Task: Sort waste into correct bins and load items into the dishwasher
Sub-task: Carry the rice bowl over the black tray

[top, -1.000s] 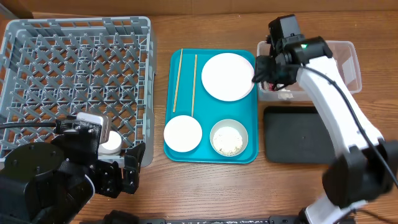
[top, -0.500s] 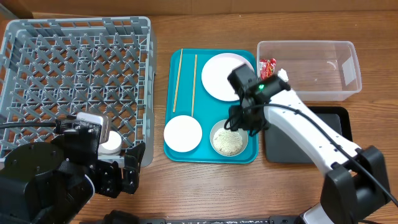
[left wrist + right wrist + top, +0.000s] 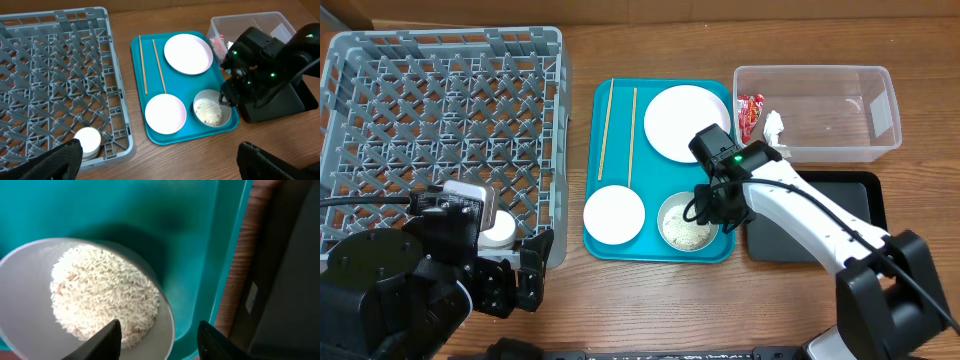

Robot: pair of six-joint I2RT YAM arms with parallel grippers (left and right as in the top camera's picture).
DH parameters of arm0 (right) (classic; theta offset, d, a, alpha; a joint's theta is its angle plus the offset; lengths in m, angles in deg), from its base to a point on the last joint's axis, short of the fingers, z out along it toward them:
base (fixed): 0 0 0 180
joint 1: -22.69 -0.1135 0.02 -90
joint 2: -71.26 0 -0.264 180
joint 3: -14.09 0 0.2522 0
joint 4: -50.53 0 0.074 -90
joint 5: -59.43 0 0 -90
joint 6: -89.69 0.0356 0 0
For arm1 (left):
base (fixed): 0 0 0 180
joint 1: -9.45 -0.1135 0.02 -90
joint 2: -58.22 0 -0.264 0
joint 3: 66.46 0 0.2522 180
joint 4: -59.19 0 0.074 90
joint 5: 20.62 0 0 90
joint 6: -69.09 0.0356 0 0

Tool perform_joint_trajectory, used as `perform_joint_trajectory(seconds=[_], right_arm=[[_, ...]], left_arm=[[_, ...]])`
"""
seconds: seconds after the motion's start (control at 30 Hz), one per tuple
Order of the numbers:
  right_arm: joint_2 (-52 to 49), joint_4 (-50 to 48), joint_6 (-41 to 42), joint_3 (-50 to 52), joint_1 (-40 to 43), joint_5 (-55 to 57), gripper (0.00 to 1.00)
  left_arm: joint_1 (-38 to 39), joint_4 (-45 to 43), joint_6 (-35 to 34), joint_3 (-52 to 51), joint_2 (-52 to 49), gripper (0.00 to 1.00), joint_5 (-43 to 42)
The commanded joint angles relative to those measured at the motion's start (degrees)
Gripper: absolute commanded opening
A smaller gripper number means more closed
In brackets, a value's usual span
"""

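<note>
A pale bowl of white rice (image 3: 688,222) sits at the front right of the teal tray (image 3: 660,250). My right gripper (image 3: 717,208) is open, its fingers (image 3: 160,330) astride the bowl's right rim (image 3: 167,315), over the rice (image 3: 100,295). The white plate (image 3: 686,122), two chopsticks (image 3: 604,130) and a second pale bowl (image 3: 614,214) also lie on the teal tray. The white cup (image 3: 500,232) stands in the grey rack (image 3: 440,110). My left gripper (image 3: 160,160) is open and empty over the rack's front right part. The red wrapper (image 3: 751,110) and tissue (image 3: 772,128) lie in the clear tub (image 3: 830,110).
The black tray (image 3: 820,215) lies right of the teal tray, partly under my right arm. The rack fills the left of the table. My left arm's bulk covers the front left corner.
My right arm has swung from the clear tub down to the rice bowl. The wrapper and tissue now show lying in the tub. The left arm has not moved.
</note>
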Motion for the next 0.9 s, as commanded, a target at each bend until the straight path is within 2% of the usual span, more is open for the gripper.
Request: perform_joint_trajectory(seconds=[0.0, 0.23, 0.47, 0.67, 0.77, 0.87], right_arm=[[5.6, 0.2, -2.78, 0.0, -2.23, 0.13, 0.51], [5.51, -2.43, -8.55, 0.61, -13.29, -1.79, 0.52], [-0.04, -5.4, -10.34, 0.61, -17.22, 0.37, 0.5], [-4.61, -6.29, -13.0, 0.61, -17.33, -0.31, 0.34], [-4.96, -6.95, -12.7, 0.61, -17.35, 0.22, 0.21], [-4.96, -7.56, -12.52, 0.61, -17.18, 0.37, 0.19]], left_arm=[[0.33, -0.09, -0.42, 0.04, 0.09, 1.0, 0.76], [0.33, -0.09, -0.42, 0.04, 0.09, 1.0, 0.76], [0.33, -0.09, -0.39, 0.02, 0.09, 1.0, 0.76], [0.33, -0.09, -0.39, 0.02, 0.09, 1.0, 0.76], [0.33, -0.09, -0.42, 0.04, 0.09, 1.0, 0.76], [0.33, -0.09, -0.39, 0.04, 0.09, 1.0, 0.76]])
